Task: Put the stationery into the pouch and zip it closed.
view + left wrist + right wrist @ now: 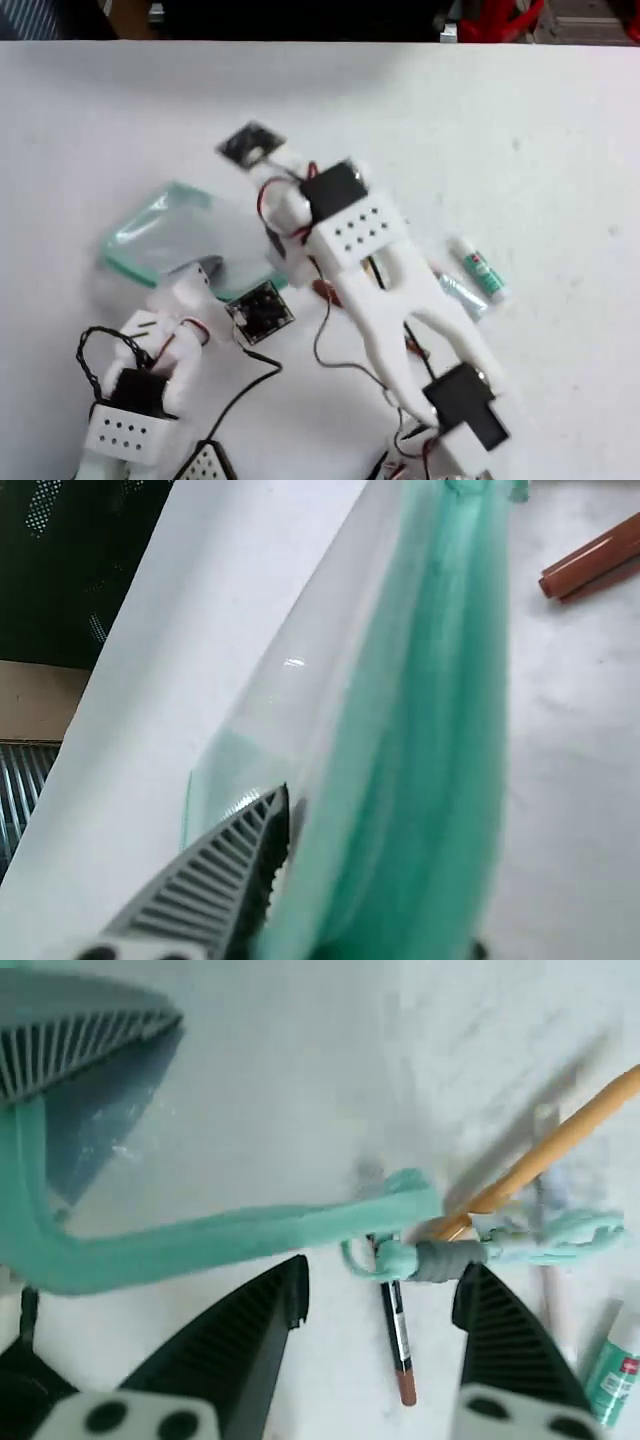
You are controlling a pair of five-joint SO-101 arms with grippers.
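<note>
Our left gripper (198, 271) pinches the likely limp, slippery pouch (165, 232); our spread right gripper (385, 1278) should take its 3 o'clock zipper pull (447, 1259).

The pouch (165, 235) is clear with green edging (grey zip pull (448, 1258)).

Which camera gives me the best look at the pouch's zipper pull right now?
Right wrist view: the grey zipper pull sits on the pouch, between the fingers of the open right gripper. The high view gives the pouch from afar with an arm over its zip end; the left wrist view gives its green edge.
</note>
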